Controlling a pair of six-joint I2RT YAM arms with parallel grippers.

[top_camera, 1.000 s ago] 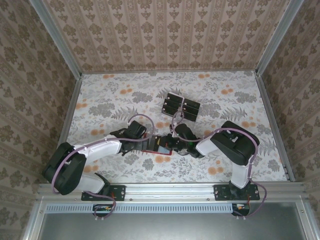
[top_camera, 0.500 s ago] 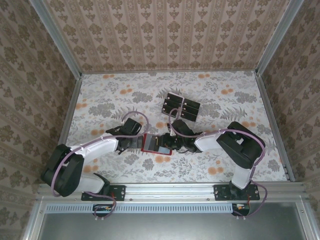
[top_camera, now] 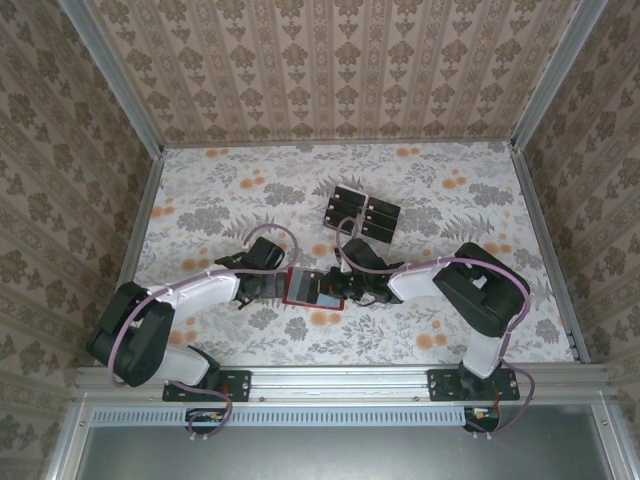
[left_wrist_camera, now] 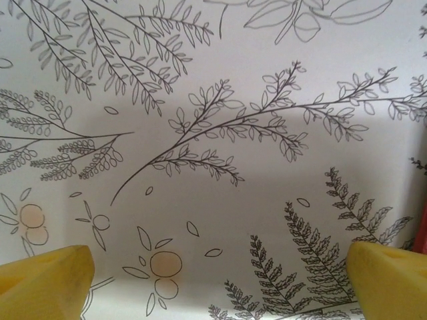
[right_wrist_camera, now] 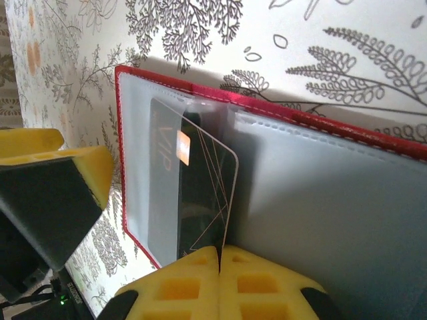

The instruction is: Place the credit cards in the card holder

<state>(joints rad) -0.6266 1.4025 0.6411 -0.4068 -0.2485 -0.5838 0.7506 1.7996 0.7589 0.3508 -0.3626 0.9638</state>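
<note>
Credit card (right_wrist_camera: 207, 193): thin, black, partly in red-edged card holder (right_wrist_camera: 333, 200).

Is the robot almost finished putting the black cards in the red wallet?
Not nearly. Done: the red wallet lies open. In hand: one black card is partway into a clear pocket, with the right gripper shut on its edge; the left gripper hangs open beside the wallet. Left: the other cards lie on the table, beyond the wallet.

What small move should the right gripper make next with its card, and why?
Probably push the black card deeper into the clear pocket of the red wallet: the right gripper pinches its edge, and only part lies under the plastic.
</note>
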